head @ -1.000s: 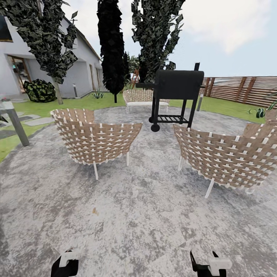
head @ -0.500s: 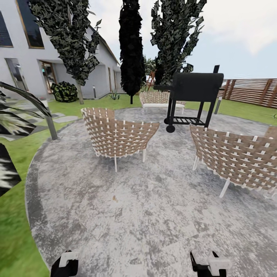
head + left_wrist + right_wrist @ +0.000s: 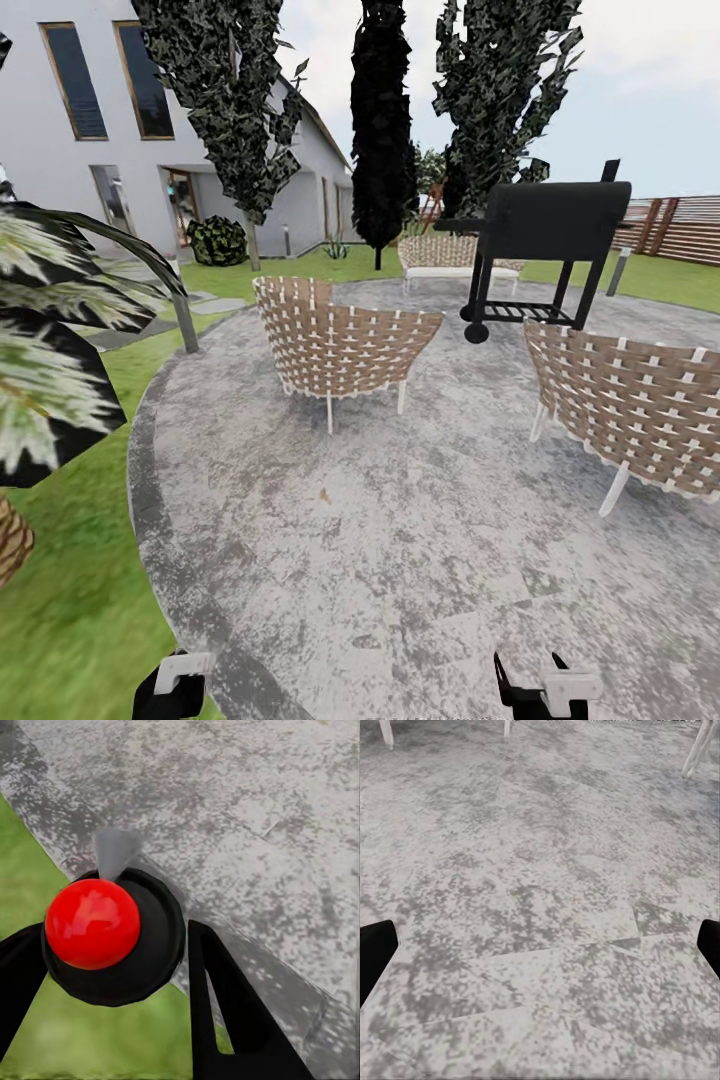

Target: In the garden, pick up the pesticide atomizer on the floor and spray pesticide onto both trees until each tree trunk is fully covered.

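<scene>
Grey paving (image 3: 400,560) is filling most of the shot, so where is the pesticide atomizer? (DESK)

It is riding in the left gripper (image 3: 116,927). The two black fingers are closing in on either side of the pesticide atomizer (image 3: 150,960), a black round body with a red ball on top and a grey nozzle, and it is hanging over the patio's left edge, where stone is meeting lawn (image 3: 70,600). (FIELD)

And the other arm? (DESK)

The right gripper (image 3: 540,945) is standing wide apart with nothing between its fingers, only bare stone under it. (FIELD)

How far along is the job looking? (DESK)

Early, by my reading. The pick-up is looking done, since the sprayer is off the ground, but the spraying is all to come. No white mist is showing anywhere. The left tree (image 3: 235,90) is rising well beyond the patio's far left edge, its thin trunk (image 3: 252,245) just beside a round bush (image 3: 217,240) in front of the house (image 3: 60,140). The right tree (image 3: 505,80) is standing past the far edge, with its trunk hidden behind the black grill (image 3: 550,225) (the narrow black tree (image 3: 380,120) between them is not a target). (FIELD)

What is lying in between? (DESK)

Two woven chairs, one mid-patio (image 3: 340,340) and one at the right edge (image 3: 640,400). Both trunks are waiting for full coverage. (FIELD)
</scene>
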Robot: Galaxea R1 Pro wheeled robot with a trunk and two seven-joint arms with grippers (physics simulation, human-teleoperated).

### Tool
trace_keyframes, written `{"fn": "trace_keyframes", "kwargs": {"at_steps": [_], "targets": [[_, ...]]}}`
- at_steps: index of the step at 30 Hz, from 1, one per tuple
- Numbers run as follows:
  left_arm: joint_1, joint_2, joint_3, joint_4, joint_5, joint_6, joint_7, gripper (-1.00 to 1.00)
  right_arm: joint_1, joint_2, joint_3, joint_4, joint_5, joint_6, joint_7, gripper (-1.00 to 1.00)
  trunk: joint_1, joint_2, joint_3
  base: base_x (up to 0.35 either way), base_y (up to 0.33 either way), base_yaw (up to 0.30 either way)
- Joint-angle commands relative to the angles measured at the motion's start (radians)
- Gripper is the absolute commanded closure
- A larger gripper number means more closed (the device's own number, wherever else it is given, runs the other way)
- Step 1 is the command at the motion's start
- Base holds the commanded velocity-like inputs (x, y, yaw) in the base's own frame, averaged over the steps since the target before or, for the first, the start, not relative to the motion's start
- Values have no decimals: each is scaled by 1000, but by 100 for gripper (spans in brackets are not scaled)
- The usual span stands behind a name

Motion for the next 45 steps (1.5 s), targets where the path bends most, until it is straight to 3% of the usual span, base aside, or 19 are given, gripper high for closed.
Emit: {"fn": "trace_keyframes", "kwargs": {"at_steps": [1,25,45], "targets": [[0,0,0,0,0,0,0,100,0,0,0,0,0,0,0,-100,0,0,1,-165,-128,237],[0,0,1,0,1,1,0,100,0,3,2,32,-1,0,0,-100,0,0,20,-9,-7,240],[0,2,1,0,1,0,0,100,0,4,2,32,-2,0,0,-100,0,0,21,0,0,278]]}}
